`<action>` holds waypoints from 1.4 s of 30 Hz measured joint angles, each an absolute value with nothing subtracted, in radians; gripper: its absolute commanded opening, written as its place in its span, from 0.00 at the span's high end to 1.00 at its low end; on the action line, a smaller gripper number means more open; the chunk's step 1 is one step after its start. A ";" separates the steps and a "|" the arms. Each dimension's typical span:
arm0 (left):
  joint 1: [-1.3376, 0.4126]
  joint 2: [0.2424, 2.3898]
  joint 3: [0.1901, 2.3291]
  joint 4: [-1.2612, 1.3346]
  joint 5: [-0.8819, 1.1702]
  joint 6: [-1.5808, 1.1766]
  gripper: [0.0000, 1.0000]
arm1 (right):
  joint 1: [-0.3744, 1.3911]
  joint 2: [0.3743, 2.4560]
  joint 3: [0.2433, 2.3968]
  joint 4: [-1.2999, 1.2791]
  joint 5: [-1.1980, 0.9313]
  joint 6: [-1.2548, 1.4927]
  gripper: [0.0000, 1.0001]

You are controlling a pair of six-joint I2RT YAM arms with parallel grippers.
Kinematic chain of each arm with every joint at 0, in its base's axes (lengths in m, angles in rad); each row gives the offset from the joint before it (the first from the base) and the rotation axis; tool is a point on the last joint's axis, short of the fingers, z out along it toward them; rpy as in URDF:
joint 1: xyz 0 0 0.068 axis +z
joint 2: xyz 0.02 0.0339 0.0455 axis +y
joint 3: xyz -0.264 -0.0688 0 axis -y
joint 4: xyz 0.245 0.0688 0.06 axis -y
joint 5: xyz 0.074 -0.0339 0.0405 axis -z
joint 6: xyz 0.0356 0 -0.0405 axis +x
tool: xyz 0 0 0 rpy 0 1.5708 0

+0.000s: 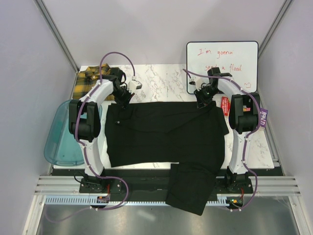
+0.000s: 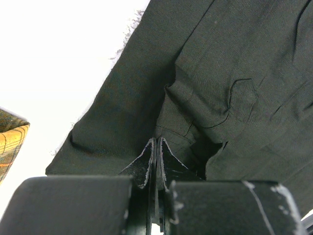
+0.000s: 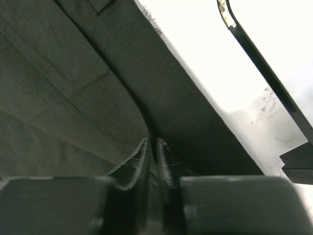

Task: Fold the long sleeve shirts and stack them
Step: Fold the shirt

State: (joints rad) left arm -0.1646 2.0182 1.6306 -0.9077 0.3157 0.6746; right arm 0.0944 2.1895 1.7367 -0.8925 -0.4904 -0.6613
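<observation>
black shirt [image 1: 166, 132] spread out (fingers [image 2: 143, 169] pinch far edge).

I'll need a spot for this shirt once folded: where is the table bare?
The table is bare at the far edge, between the plaid shirt and the whiteboard. The black shirt fills the middle, its sleeve hanging over the near edge.

1. Plaid shirt [image 1: 87, 82] — partly hidden behind the left arm [image 1: 100, 93]; the left wrist view shows only a corner, cut by the frame's edge.
2. Whiteboard [image 1: 222, 66]: the right arm [image 1: 228, 87] covers part of its handwriting.
3. Red packet [image 1: 224, 105] — label too small to read.
4. Right gripper [image 3: 152, 143]: too dark to tell whether black shirt [image 3: 73, 98] cloth lies between its fingers.
</observation>
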 measured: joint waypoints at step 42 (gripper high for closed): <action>-0.184 1.820 1.430 -0.868 0.294 0.585 0.60 | 0.058 1.911 1.654 -0.943 -0.490 -0.632 0.46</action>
